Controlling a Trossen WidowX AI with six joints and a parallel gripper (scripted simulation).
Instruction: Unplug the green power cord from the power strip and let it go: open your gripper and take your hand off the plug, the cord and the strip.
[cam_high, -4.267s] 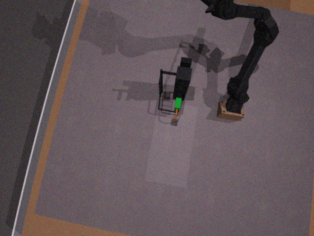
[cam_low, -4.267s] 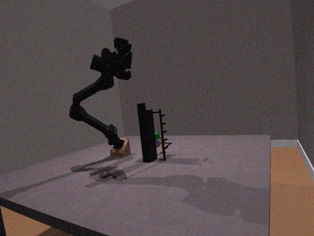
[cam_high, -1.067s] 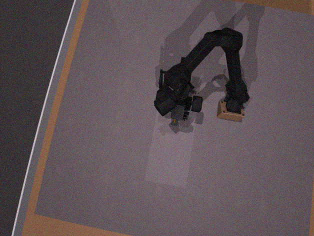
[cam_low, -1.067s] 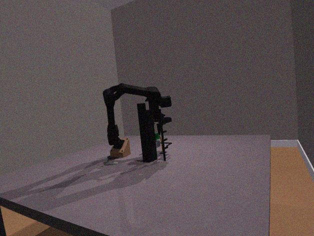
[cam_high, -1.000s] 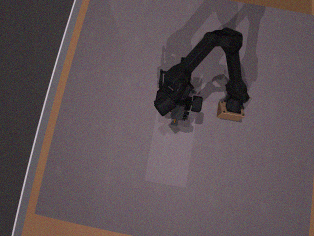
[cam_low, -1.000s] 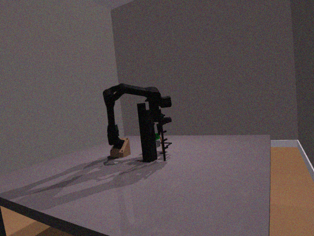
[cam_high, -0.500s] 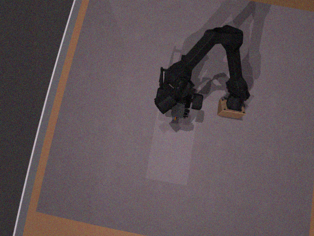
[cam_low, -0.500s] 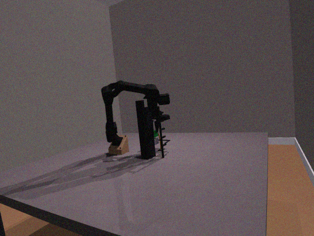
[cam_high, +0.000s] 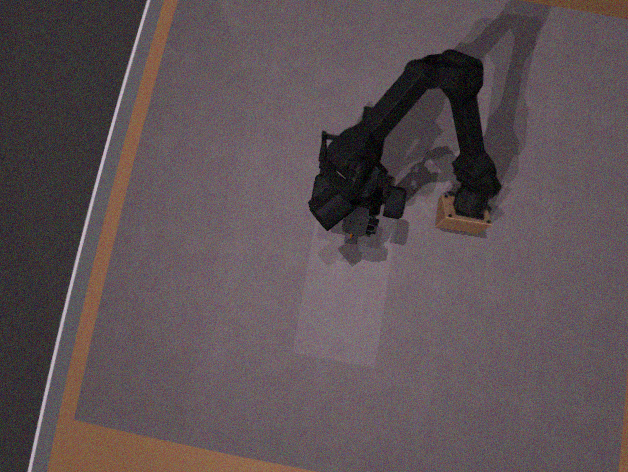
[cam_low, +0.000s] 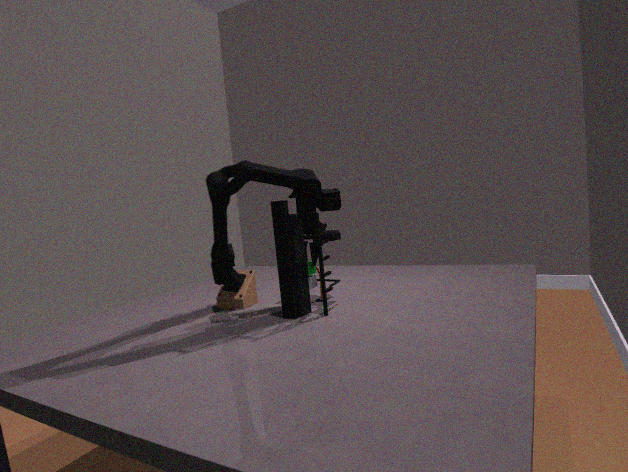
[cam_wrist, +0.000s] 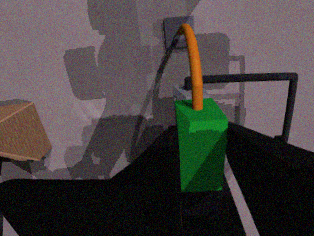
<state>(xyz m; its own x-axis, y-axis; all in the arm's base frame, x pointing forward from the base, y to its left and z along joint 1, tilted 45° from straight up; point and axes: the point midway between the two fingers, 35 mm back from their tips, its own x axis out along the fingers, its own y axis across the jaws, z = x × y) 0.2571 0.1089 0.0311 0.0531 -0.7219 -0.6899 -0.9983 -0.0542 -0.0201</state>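
The green plug (cam_wrist: 202, 145) (cam_low: 311, 268) stands between my two black fingers, its top facing the wrist camera. My gripper (cam_wrist: 199, 131) is shut on it, a finger at either side. An orange cord (cam_wrist: 196, 70) (cam_high: 351, 235) comes out of the plug's top and arches over toward a small dark square on the table. A pale grey piece, seemingly the power strip (cam_wrist: 181, 93) (cam_low: 312, 280), shows just beside and below the plug. Most of it is hidden by the plug, the fingers and the arm. I cannot tell whether the plug is seated in it.
A tall black block (cam_low: 291, 263) stands close beside my gripper. A thin black post with pegs (cam_low: 324, 284) is next to it, and a black bar frame (cam_wrist: 250, 77) shows behind the plug. The arm's wooden base (cam_high: 464, 224) (cam_low: 237, 299) (cam_wrist: 22, 131) is off to the side.
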